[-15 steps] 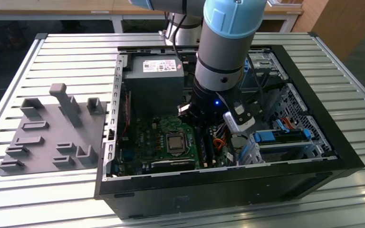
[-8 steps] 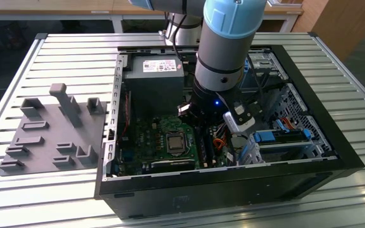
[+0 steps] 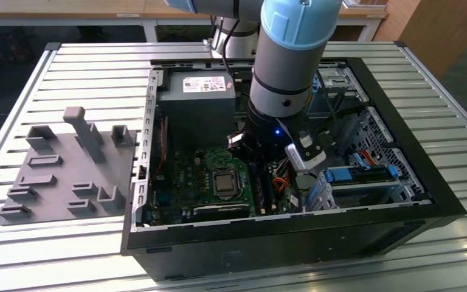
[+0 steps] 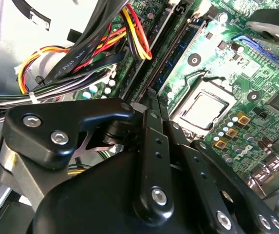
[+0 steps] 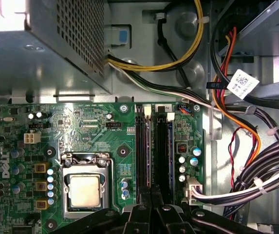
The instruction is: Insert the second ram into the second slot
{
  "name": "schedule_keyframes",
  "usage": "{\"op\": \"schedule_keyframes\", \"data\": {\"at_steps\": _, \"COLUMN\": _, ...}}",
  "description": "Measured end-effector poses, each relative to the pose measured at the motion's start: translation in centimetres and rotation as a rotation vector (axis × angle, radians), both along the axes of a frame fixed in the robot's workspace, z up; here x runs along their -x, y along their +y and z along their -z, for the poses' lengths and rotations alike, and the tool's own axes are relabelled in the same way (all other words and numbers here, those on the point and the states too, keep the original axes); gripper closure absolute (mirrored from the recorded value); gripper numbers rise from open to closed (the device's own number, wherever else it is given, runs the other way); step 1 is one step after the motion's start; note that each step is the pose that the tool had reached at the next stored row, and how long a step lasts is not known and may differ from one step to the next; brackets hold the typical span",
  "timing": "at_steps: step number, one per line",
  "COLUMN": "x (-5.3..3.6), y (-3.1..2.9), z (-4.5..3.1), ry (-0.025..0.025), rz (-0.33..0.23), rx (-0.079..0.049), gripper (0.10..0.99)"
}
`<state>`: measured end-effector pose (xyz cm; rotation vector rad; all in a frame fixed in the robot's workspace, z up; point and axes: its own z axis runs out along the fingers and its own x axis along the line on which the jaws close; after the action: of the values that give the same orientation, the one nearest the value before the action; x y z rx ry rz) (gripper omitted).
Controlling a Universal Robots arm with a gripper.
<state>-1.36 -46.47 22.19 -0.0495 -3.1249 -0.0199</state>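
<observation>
First wrist view, flat black tool (image 5: 151, 204), green motherboard (image 5: 81, 131)

An open black computer case (image 3: 396, 210) lies on its side on a slatted metal table (image 3: 79, 67). Inside, a green motherboard (image 3: 193, 176) carries a silver processor socket (image 5: 84, 190) in the first wrist view, beside a grey perforated power supply box (image 5: 56, 44). Bundled yellow, orange and black cables (image 5: 227, 97) run along the case wall. A grey plastic fixture tray with upright pegs (image 3: 63, 170) sits on the table towards the exterior view's left, just beside the case.
</observation>
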Motion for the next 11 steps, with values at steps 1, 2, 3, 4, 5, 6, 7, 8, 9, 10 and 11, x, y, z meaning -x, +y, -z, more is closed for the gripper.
{"op": "schedule_keyframes", "data": {"at_steps": 1, "x": 0.00, "y": 0.00, "z": 0.04, "ry": 0.0000, "rz": 0.000, "rx": 0.000, "gripper": 0.969}}
{"op": "schedule_keyframes", "data": {"at_steps": 2, "x": 0.00, "y": 0.00, "z": 0.08, "ry": 0.0001, "rz": 0.000, "rx": 0.000, "gripper": 0.969}}
{"op": "schedule_keyframes", "data": {"at_steps": 3, "x": 0.00, "y": 0.00, "z": 0.11, "ry": 0.0001, "rz": 0.000, "rx": 0.000, "gripper": 0.969}}
{"op": "schedule_keyframes", "data": {"at_steps": 4, "x": 0.00, "y": 0.00, "z": 0.11, "ry": 0.0001, "rz": 0.000, "rx": 0.000, "gripper": 0.969}}
{"op": "schedule_keyframes", "data": {"at_steps": 5, "x": 0.00, "y": 0.00, "z": 0.11, "ry": 0.0002, "rz": 0.000, "rx": 0.001, "gripper": 0.969}}
{"op": "schedule_keyframes", "data": {"at_steps": 6, "x": 0.00, "y": 0.00, "z": 0.12, "ry": 0.0001, "rz": 0.000, "rx": 0.000, "gripper": 0.969}}
{"op": "schedule_keyframes", "data": {"at_steps": 7, "x": 0.00, "y": 0.00, "z": 0.14, "ry": 0.0001, "rz": 0.000, "rx": 0.000, "gripper": 0.969}}
{"op": "schedule_keyframes", "data": {"at_steps": 8, "x": 0.00, "y": 0.00, "z": 0.15, "ry": 0.0002, "rz": 0.000, "rx": 0.000, "gripper": 0.961}}
{"op": "schedule_keyframes", "data": {"at_steps": 9, "x": 0.00, "y": 0.00, "z": 0.16, "ry": 0.0001, "rz": 0.000, "rx": 0.000, "gripper": 0.961}}
{"op": "schedule_keyframes", "data": {"at_steps": 10, "x": 0.00, "y": 0.00, "z": 0.16, "ry": 0.0001, "rz": 0.000, "rx": 0.000, "gripper": 0.898}}
{"op": "schedule_keyframes", "data": {"at_steps": 11, "x": 0.00, "y": 0.00, "z": 0.16, "ry": 0.0001, "rz": 0.000, "rx": 0.000, "gripper": 0.898}}
